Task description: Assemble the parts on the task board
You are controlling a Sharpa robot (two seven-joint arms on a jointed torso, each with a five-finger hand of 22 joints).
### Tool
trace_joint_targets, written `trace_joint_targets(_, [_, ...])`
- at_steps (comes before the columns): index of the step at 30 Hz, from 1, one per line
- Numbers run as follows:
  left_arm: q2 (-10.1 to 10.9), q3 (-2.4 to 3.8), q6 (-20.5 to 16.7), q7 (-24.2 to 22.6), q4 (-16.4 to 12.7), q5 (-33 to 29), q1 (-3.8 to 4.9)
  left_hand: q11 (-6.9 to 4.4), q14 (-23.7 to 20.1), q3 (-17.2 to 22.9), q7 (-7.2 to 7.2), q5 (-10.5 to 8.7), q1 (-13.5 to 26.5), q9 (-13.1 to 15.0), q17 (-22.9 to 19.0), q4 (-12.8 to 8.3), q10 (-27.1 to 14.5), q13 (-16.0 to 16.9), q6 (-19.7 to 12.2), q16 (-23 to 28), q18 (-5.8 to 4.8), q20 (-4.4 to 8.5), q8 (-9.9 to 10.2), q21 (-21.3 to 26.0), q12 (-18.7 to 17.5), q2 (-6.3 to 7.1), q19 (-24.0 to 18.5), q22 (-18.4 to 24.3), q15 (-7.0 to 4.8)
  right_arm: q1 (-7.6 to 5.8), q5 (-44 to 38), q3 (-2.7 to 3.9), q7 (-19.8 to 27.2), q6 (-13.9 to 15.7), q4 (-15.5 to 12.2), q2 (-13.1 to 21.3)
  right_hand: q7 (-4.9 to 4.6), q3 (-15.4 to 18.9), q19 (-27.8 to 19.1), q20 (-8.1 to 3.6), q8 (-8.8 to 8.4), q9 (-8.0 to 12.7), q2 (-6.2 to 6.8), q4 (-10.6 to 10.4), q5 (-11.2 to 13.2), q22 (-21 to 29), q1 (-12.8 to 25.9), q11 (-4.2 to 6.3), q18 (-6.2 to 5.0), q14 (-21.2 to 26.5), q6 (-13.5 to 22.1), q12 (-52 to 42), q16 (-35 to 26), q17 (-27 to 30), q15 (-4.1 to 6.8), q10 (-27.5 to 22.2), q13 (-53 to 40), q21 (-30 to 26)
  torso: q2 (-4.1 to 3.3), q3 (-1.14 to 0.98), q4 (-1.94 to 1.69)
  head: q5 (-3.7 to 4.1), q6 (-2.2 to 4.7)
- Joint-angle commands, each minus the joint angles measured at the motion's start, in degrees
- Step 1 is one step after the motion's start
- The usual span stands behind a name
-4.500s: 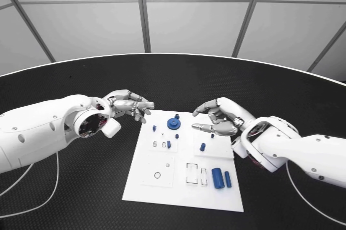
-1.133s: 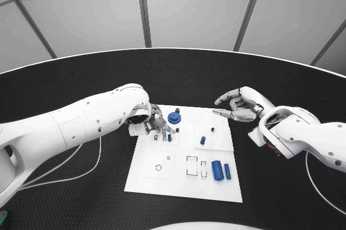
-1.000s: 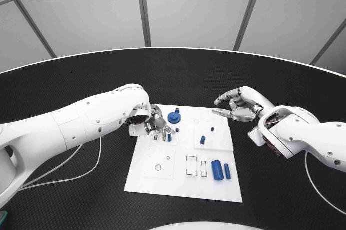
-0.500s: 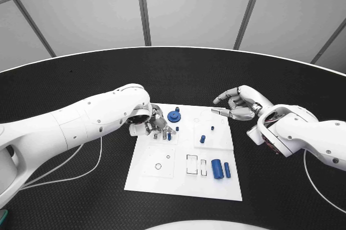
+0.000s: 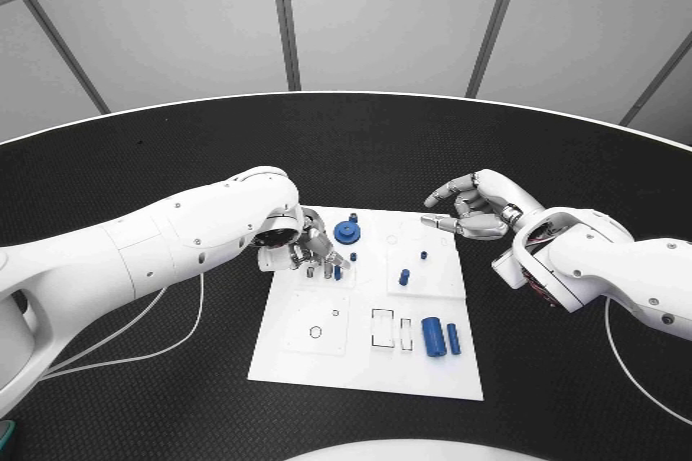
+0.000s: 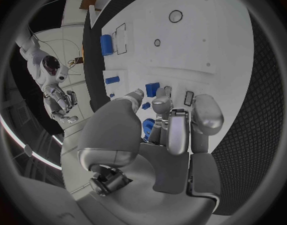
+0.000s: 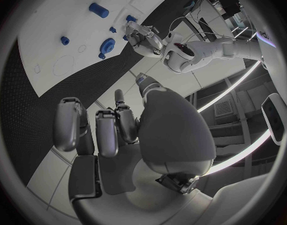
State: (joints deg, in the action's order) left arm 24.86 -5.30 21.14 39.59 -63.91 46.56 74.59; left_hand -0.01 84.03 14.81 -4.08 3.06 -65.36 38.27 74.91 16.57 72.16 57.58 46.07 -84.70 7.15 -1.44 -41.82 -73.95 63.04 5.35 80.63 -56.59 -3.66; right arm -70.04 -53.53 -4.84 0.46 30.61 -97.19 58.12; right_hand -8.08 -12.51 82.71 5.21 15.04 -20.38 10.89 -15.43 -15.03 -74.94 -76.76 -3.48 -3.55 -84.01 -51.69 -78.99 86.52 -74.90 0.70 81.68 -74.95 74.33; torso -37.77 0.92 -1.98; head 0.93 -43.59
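The white task board [image 5: 361, 356] lies in the middle of the table. My left hand [image 5: 309, 251] reaches down over its far left part. In the left wrist view its thumb and fingertips [image 6: 161, 104] stand on either side of a small blue part [image 6: 152, 89]; whether they grip it I cannot tell. A round blue part [image 5: 348, 233] stands just beyond, a small blue peg [image 5: 404, 277] mid-board, and two blue cylinders [image 5: 441, 338] near the front right. My right hand [image 5: 469, 209] hovers off the board's far right corner, loosely curled, holding nothing.
The black table [image 5: 159, 381] surrounds the board. White cables [image 5: 144, 331] trail from both arms across it. The board's front left part [image 5: 310, 336] has a ring mark and its front middle has rectangular recesses [image 5: 384, 328]. In the right wrist view the left hand [image 7: 143, 37] shows at the board's edge.
Since 4.5 s ago my left hand has come down onto the board's far left part and stayed there. My right hand has drawn back off the board's far right corner.
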Motion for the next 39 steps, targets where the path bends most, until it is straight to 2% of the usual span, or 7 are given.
trace_joint_targets(1, [-0.04, 0.00, 0.07, 0.01, 0.03, 0.00, 0.00, -0.20, 3.03, 0.60, -0.02, 0.13, -0.87, 0.10, 4.88, 0.00, -0.32, 0.01, -0.43, 0.38, -1.16, 0.30, -0.40, -0.33, 0.27, -0.13, -0.06, -0.12, -0.34, 0.00, 0.00, 0.00, -0.02, -0.03, 0.02, -0.02, 0.05, -0.05, -0.16, -0.29, 0.38, -0.09, 0.35, -0.49, -0.32, -1.51, 0.11, 0.28, -0.50, -4.06, -0.34, 0.03, -0.26, -6.95, 0.34, 0.15, -4.93, 0.00, 0.01, -0.02, -0.04, 0.04, -0.01])
trace_joint_targets(21, [-0.21, -0.01, 0.32, -0.14, -0.13, -0.02, -0.01, -0.30, 3.06, 3.03, 0.08, 0.16, -3.43, 0.37, 4.95, -0.13, -0.65, -0.22, -0.82, 0.47, -1.18, 0.33, -0.59, -0.56, 0.63, -0.58, -0.13, -0.41, -0.41, 0.01, 0.00, 0.00, -0.14, -0.36, 0.25, -0.32, 0.07, -0.09, -0.12, -0.32, 0.43, -0.09, 0.28, -0.54, -0.40, -1.54, 0.07, 0.31, -0.49, -4.09, -0.38, -0.03, -0.22, -7.03, 0.37, 0.23, -4.98, 0.02, -0.02, 0.04, -0.08, 0.04, -0.16])
trace_joint_targets(27, [-0.20, -0.01, 0.28, -0.24, -0.21, -0.03, -0.01, -0.40, 3.09, 6.28, 0.17, 0.17, -5.40, 0.44, 5.04, -0.25, -0.88, -0.48, -1.03, 0.52, -1.17, 0.38, -0.58, -0.64, 0.81, -1.00, -0.22, -0.48, -0.50, 0.01, 0.00, 0.00, -0.22, -0.47, 0.31, -0.38, 0.08, -0.11, -0.12, -0.33, 0.45, -0.10, 0.25, -0.54, -0.44, -1.52, 0.05, 0.32, -0.50, -4.10, -0.39, -0.08, -0.21, -7.07, 0.38, 0.27, -5.02, 0.00, -0.01, 0.04, -0.09, 0.03, -0.25])
trace_joint_targets(31, [-0.17, -0.01, 0.41, -0.36, -0.27, -0.06, -0.01, -0.53, 3.11, 11.89, 0.30, 0.17, -8.05, 0.54, 5.15, -1.12, -1.22, -0.89, -1.41, 0.58, -1.17, 0.51, -0.56, -0.75, 0.87, -0.83, -0.26, -0.62, -0.65, 0.01, 0.00, 0.00, -0.24, -0.51, 0.34, -0.40, 0.10, -0.17, -0.06, -0.37, 0.50, -0.10, 0.21, -0.55, -0.69, -1.55, -0.06, 0.35, -0.48, -4.11, -0.39, -0.09, -0.22, -7.07, 0.41, 0.32, -5.03, 0.03, -0.02, 0.03, -0.04, 0.00, -0.32])
trace_joint_targets(35, [-0.11, -0.01, 0.62, -0.45, -0.34, -0.41, -0.01, -0.60, 3.13, 19.61, 0.34, 0.47, -9.77, 0.89, 5.22, -3.41, -1.47, -1.24, -1.97, 0.66, -1.17, 0.59, -0.82, -0.80, 0.90, 0.61, -0.30, -0.71, -0.72, 0.01, 0.00, 0.00, -0.28, -0.58, 0.37, -0.39, 0.12, -0.22, -0.03, -0.40, 0.55, -0.09, 0.21, -0.57, -1.06, -1.52, -0.13, 0.37, -0.49, -4.12, -0.37, -0.13, -0.22, -7.08, 0.44, 0.38, -5.06, -0.03, -0.02, 0.02, -0.02, -0.04, -0.38])
trace_joint_targets(38, [0.01, -0.01, 0.85, -0.46, -0.41, -1.06, -0.01, -0.49, 3.16, 28.58, -0.02, 2.37, -8.25, 2.21, 5.34, -6.84, -1.40, -1.79, -2.91, 0.74, -1.24, 0.40, -2.21, -0.88, 0.93, 2.82, -0.32, -0.84, -0.50, 0.01, 0.00, 0.00, -0.32, -0.65, 0.39, -0.39, 0.12, -0.23, -0.03, -0.42, 0.57, -0.09, 0.21, -0.59, -1.20, -1.49, -0.15, 0.37, -0.49, -4.12, -0.36, -0.08, -0.24, -7.05, 0.45, 0.35, -5.02, -0.06, 0.01, 0.03, -0.06, -0.03, -0.40])
trace_joint_targets(39, [0.06, -0.01, 0.97, -0.48, -0.44, -1.20, -0.01, -0.24, 3.17, 30.61, -0.22, 4.41, -7.43, 2.73, 5.38, -7.86, -1.38, -1.93, -3.18, 0.76, -1.19, 0.40, -2.76, -0.88, 0.94, 3.16, -0.34, -0.84, -0.41, 0.01, 0.00, -0.01, -0.33, -0.67, 0.40, -0.40, 0.12, -0.25, -0.01, -0.43, 0.59, -0.09, 0.22, -0.60, -1.37, -1.51, -0.16, 0.38, -0.48, -4.12, -0.36, -0.05, -0.24, -7.06, 0.45, 0.35, -4.99, -0.05, 0.02, 0.04, -0.07, -0.04, -0.43])
